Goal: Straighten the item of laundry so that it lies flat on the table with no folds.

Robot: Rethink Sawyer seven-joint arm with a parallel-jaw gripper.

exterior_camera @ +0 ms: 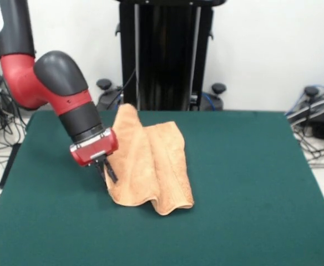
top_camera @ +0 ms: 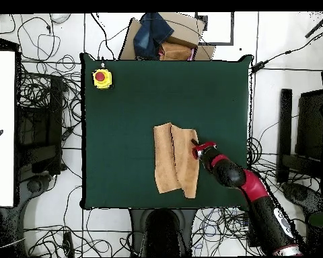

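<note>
Lying in lengthwise folds rather than flat, the towel [exterior_camera: 151, 166] sits on the table [exterior_camera: 251, 183] a little toward the robot's side of centre; in the overhead view the towel [top_camera: 174, 160] is at about five o'clock from the table's [top_camera: 124, 154] middle, a long narrow shape with a crease running down it. From the front, one ridge of cloth rises along the strip and its far end stands up in a peak, while the near end curls over at the hem. At the towel's nine o'clock edge in the front view the gripper [exterior_camera: 107, 170] touches the cloth, its dark fingers [exterior_camera: 110, 172] close together at the fold; whether cloth is pinched between them cannot be told. A yellow box with a red button [top_camera: 101, 78] sits at the table's eleven o'clock corner overhead, well apart from the towel.
</note>
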